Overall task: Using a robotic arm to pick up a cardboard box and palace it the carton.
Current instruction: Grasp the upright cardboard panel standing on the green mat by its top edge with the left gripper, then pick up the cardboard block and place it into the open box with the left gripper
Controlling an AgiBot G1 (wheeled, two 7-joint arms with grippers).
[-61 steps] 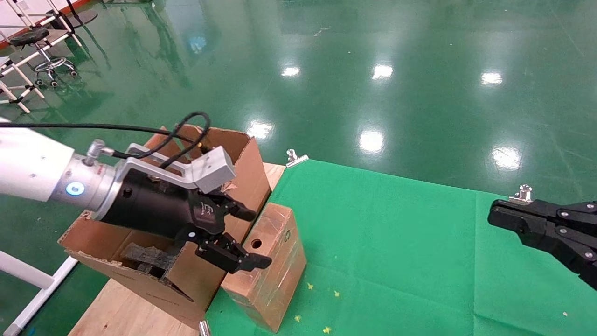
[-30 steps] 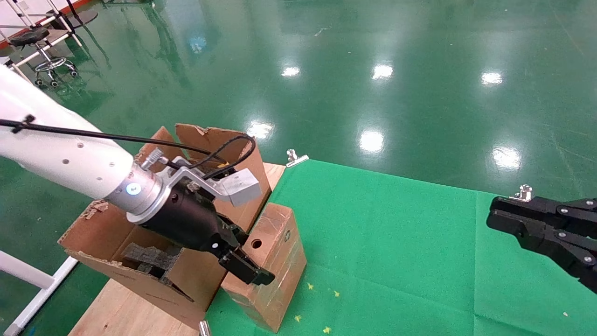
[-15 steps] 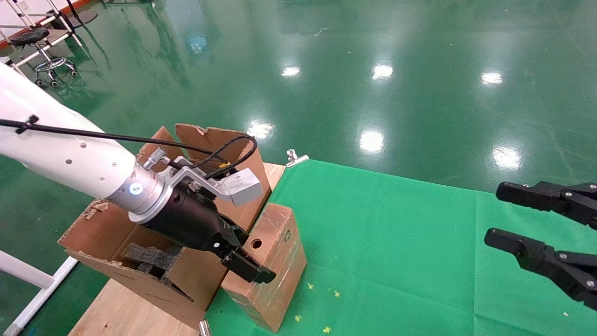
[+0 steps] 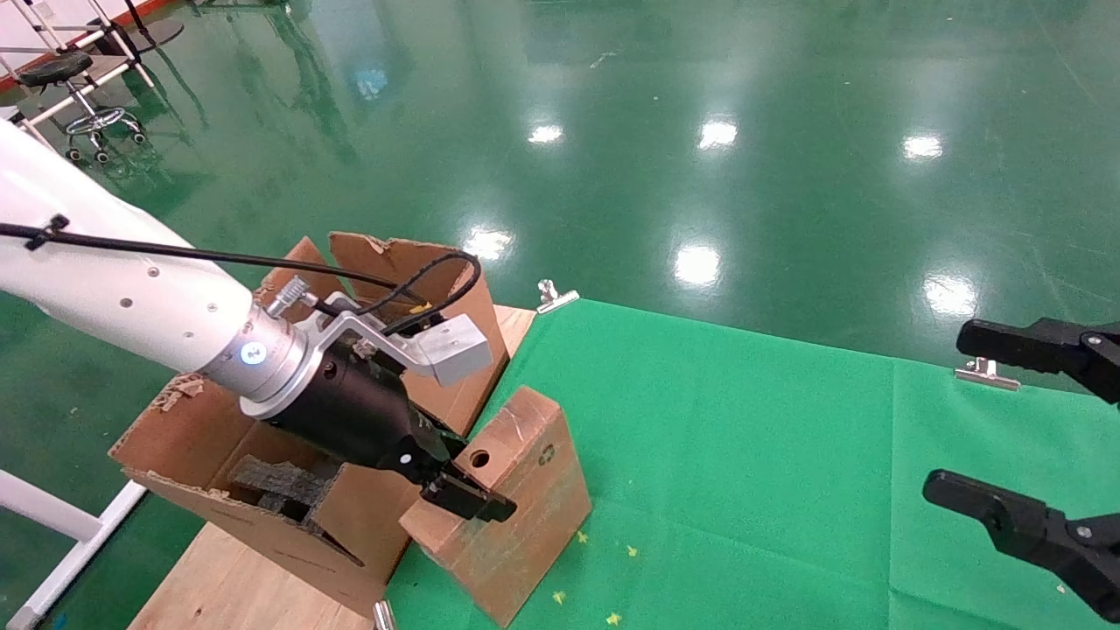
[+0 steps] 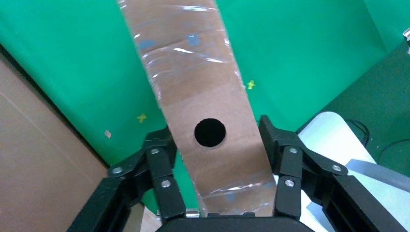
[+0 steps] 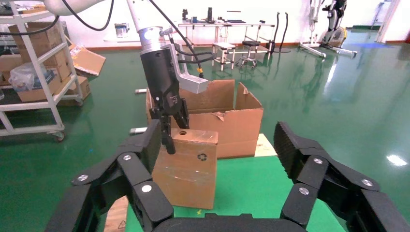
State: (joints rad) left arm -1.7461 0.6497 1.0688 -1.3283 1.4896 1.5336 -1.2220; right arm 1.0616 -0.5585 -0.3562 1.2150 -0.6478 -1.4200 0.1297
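The small reddish-brown cardboard box (image 4: 525, 490) stands tilted on the green cloth, against the large carton (image 4: 350, 525). It has a round hole and a recycling mark. The white robotic arm (image 4: 131, 297) is my left arm. Its gripper (image 4: 468, 499) is closing on the box's top end, one finger on each side beside the hole, as the left wrist view (image 5: 212, 137) shows on the box (image 5: 193, 63). Dark grey foam (image 4: 271, 481) lies inside the carton. My right gripper (image 4: 949, 409) is open and empty at the far right. The right wrist view shows the box (image 6: 186, 169) and carton (image 6: 237, 130).
The green cloth (image 4: 744, 455) is held by metal clips (image 4: 556, 297) (image 4: 984, 374). Bare wooden tabletop (image 4: 227, 586) lies under the carton at the left edge. A white frame (image 4: 52, 516) stands by the table's left side. A shelf rack (image 6: 34, 72) stands farther off.
My left gripper came down over the box's top and is closing on it; the box has since tilted and shifted slightly right. My right gripper has opened wide.
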